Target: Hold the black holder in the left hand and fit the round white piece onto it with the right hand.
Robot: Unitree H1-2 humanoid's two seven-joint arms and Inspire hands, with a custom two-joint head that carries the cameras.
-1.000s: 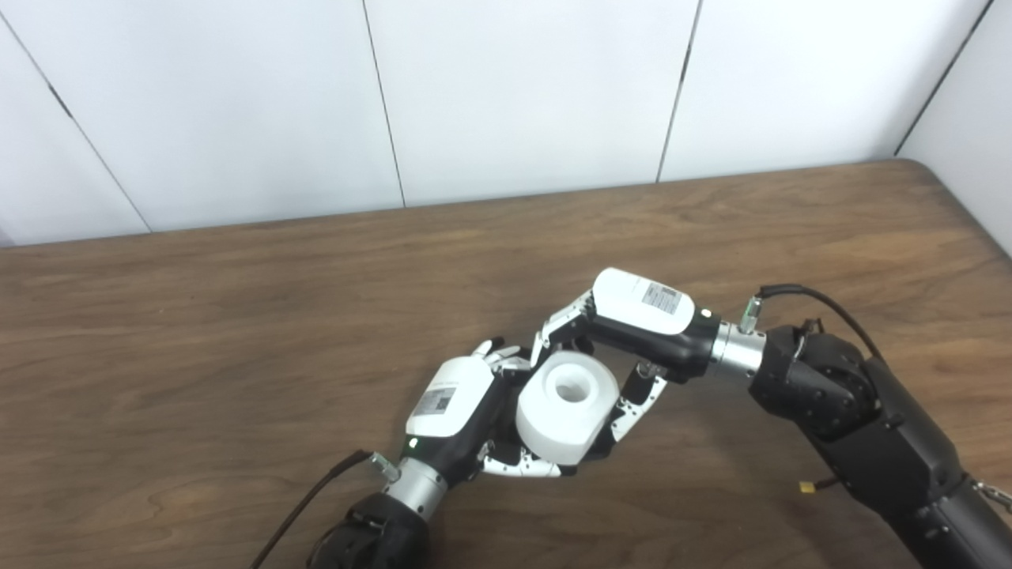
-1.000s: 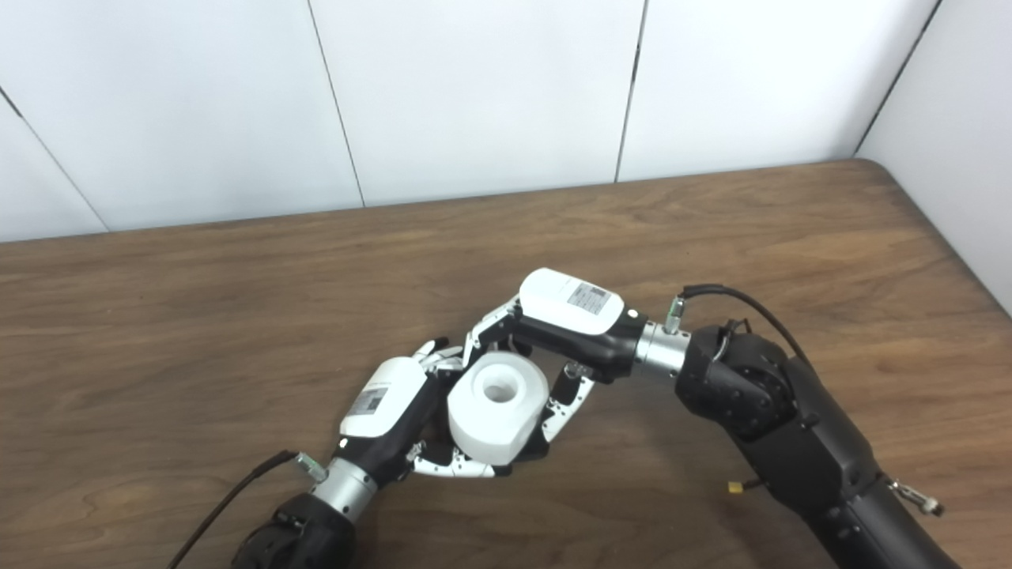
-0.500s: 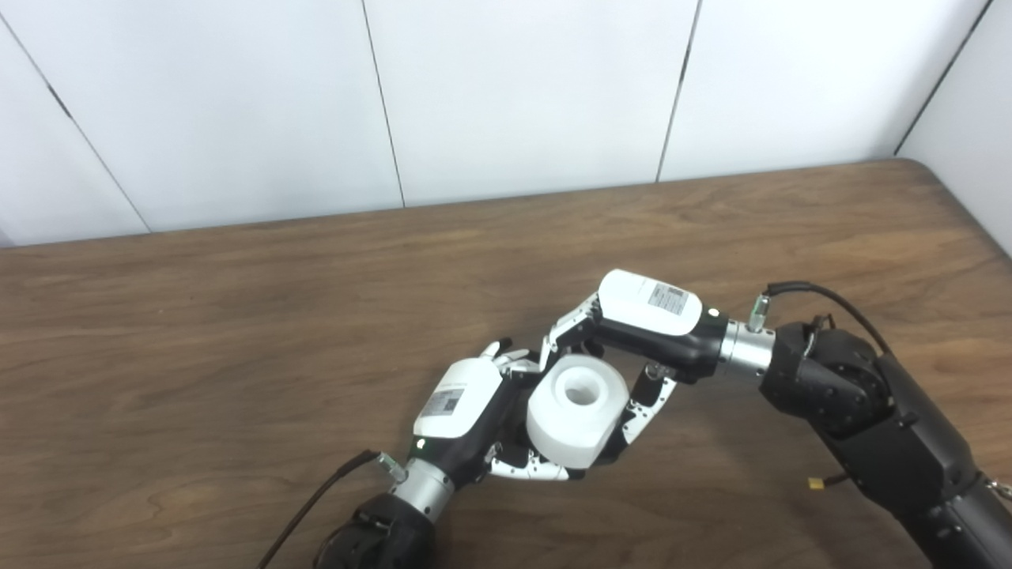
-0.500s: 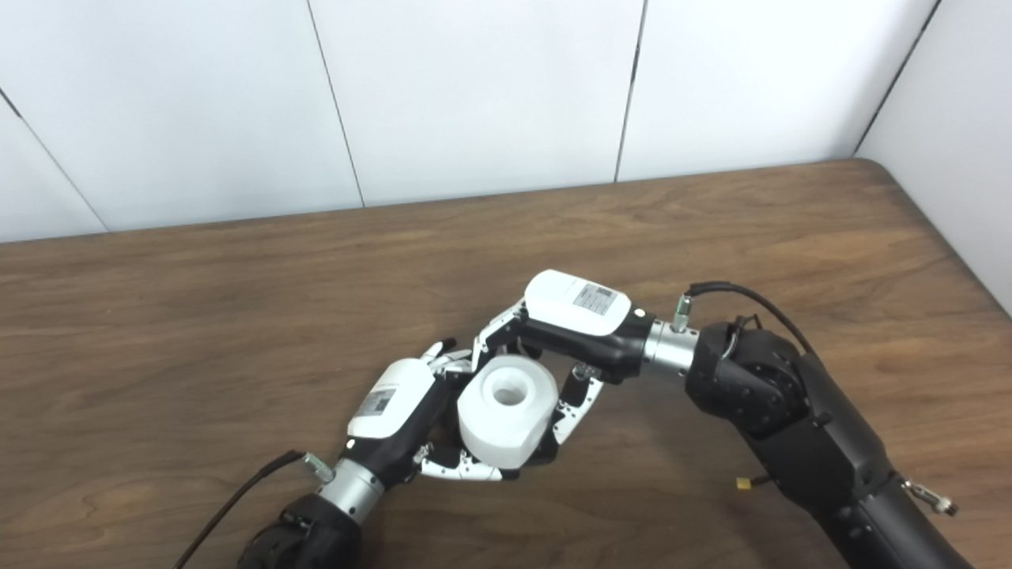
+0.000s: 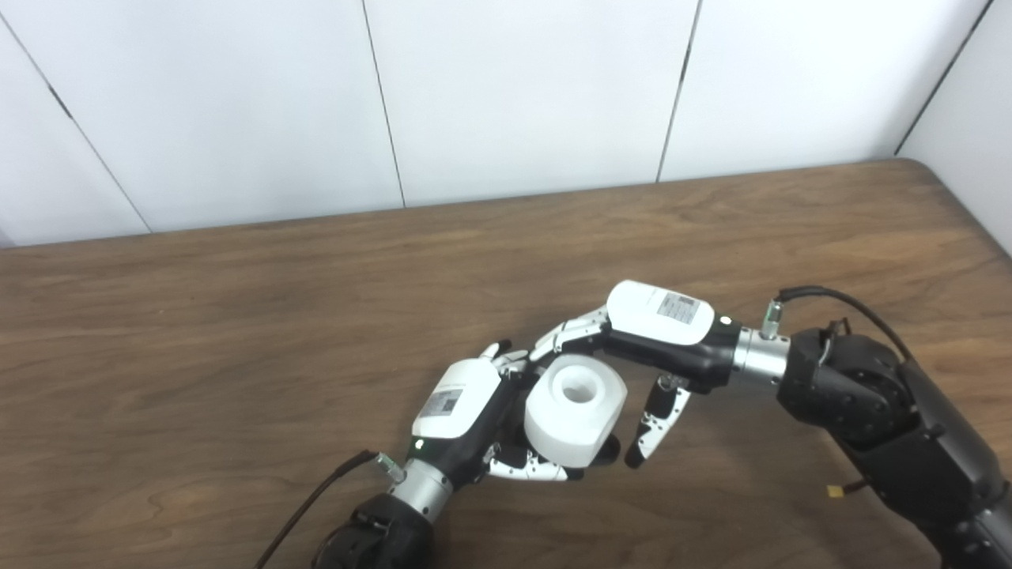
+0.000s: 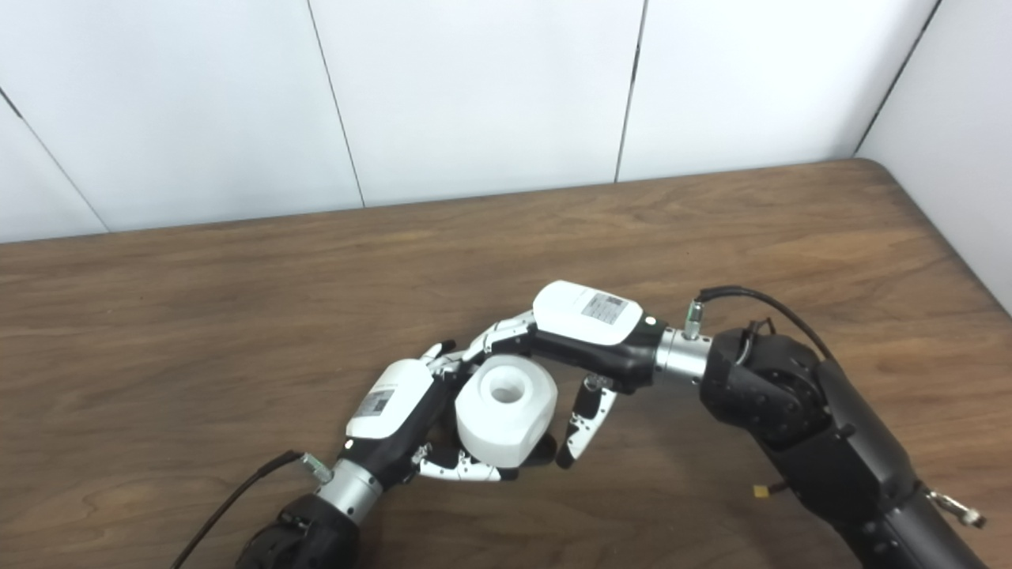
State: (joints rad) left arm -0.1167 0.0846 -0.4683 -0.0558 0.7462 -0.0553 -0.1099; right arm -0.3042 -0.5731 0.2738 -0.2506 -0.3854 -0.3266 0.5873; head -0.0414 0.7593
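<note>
Two robot hands meet near the front edge of the brown wooden tabletop (image 5: pixel 237 332). The left robot hand (image 5: pixel 474 411) grips what seems the black holder, mostly hidden under the round white piece with a centre hole (image 5: pixel 575 407). The right robot hand (image 5: pixel 640 348) is spread, its thumb off the white piece but its fingers still against it and the left hand's fingers. Fitting looks done; withdrawing comes next. No containers.

setting: lab test bench | evidence: bare wooden table (image 5: pixel 237 316), plain white panel walls (image 5: pixel 514 95)
</note>
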